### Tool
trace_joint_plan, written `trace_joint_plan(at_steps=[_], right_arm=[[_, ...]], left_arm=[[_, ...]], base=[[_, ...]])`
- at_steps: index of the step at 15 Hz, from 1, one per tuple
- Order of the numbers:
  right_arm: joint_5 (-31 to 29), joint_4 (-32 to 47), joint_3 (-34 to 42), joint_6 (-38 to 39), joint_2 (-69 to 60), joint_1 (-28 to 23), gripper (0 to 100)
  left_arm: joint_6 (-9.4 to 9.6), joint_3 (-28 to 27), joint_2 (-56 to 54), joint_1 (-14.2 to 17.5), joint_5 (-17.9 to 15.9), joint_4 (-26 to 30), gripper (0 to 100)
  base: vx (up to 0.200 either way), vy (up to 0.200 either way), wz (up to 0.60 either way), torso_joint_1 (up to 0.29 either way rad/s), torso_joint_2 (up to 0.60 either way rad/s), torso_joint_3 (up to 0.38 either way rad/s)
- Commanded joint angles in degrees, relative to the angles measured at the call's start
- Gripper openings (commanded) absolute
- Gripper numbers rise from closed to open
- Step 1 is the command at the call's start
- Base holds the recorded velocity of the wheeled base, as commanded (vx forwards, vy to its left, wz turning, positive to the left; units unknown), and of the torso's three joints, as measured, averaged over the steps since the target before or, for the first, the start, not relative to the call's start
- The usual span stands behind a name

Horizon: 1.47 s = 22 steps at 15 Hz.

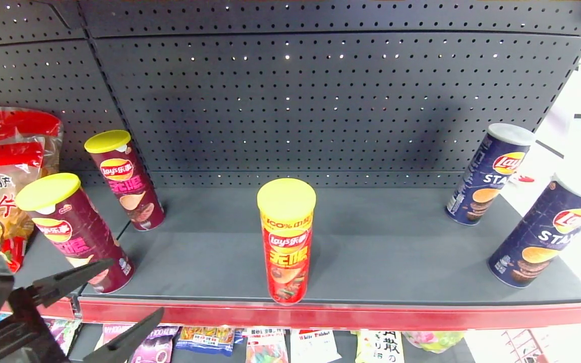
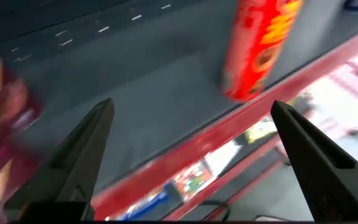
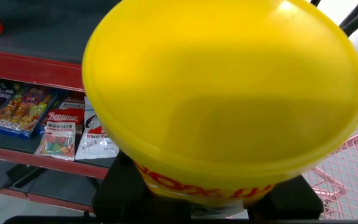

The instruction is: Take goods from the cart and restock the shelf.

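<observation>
Pinching a yellow-lidded can point(image 3: 222, 93) around its body below the lid in the right claw point(image 3: 204, 202), short of the shelf point(image 3: 30, 65), near the pink cart point(image 3: 353, 180). Likely light, stiff yet dentable, slick: best held mid-body, gently, never by the lid. Spread and empty at the left claw point(image 1: 136, 286), before the shelf's red lip.

dark grey metal shelf point(image 1: 396, 252) looks matt, perforated back panel point(image 1: 321, 101) too; red cylindrical crisp can point(image 1: 286, 252) is glossy, its yellow plastic lid point(image 1: 286, 199) smooth
</observation>
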Motion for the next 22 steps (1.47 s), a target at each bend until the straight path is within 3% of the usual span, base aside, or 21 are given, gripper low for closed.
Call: trace_joint_plan(at_steps=[1,3,4,5,6,7,9,11,13,14,16,19,22], right_arm=[[0.0,0.0,0.0,0.0,0.1,0.0,0],[0.0,0.1,0.0,0.0,0.2,0.0,0],[0.0,0.1,0.0,0.0,0.2,0.0,0],[0.1,0.1,0.0,-0.2,0.3,0.2,0],[0.4,0.1,-0.5,-0.4,0.3,0.2,0],[1.1,0.6,-4.9,0.0,3.0,0.5,0],[3.4,0.7,-19.8,2.6,19.0,1.5,0],[10.1,0.3,-27.7,-0.6,30.4,6.2,0],[10.7,-0.1,-30.0,-3.0,35.1,8.8,0],[10.7,-0.4,-34.0,-2.8,40.5,13.0,0],[10.8,-7.6,-37.0,-2.5,51.0,18.5,0],[11.0,-17.4,-39.1,-2.6,62.9,19.3,0],[12.1,-18.5,-47.2,-2.4,73.7,19.2,0]], left_arm=[[-0.18,-1.2,-16.3,0.0,5.3,12.2,100],[-0.18,-7.6,-27.8,0.1,5.4,33.3,100],[-0.27,-8.6,-29.7,0.1,5.5,36.8,100],[-0.27,-12.1,-37.6,0.6,5.5,50.8,100],[-0.27,-13.1,-41.7,0.6,5.5,57.2,100],[-0.27,-12.9,-44.2,0.6,5.6,59.5,100],[-0.27,-10.5,-46.9,0.6,5.6,59.7,100],[-0.18,-7.9,-48.8,0.6,5.6,59.6,100],[-0.09,-7.2,-49.3,0.6,5.7,59.6,100],[-0.09,-7.0,-50.2,0.7,6.1,59.6,100],[-0.18,-5.7,-52.6,0.7,6.2,59.6,100],[-0.18,-4.7,-53.2,1.2,6.2,59.6,100],[-0.18,-4.7,-53.2,1.2,7.2,59.6,100]], base=[[0.000,0.000,0.00,0.000,0.00,0.000],[0.000,0.000,0.00,0.000,0.00,0.000],[0.000,0.000,0.00,0.000,0.00,0.000],[0.000,0.000,0.00,0.000,0.00,0.000],[0.000,0.000,0.00,0.000,0.00,0.000],[0.000,0.000,0.00,0.000,0.00,0.000],[0.000,0.000,0.00,0.000,0.00,0.000],[0.000,0.000,0.00,0.000,0.00,0.000],[0.000,0.000,0.00,0.000,0.00,0.000],[0.000,0.000,0.00,0.000,0.00,0.000],[0.000,0.000,0.00,0.000,0.00,0.000],[0.000,0.000,0.00,0.000,0.00,0.000],[0.000,0.000,0.00,0.000,0.00,0.000]])
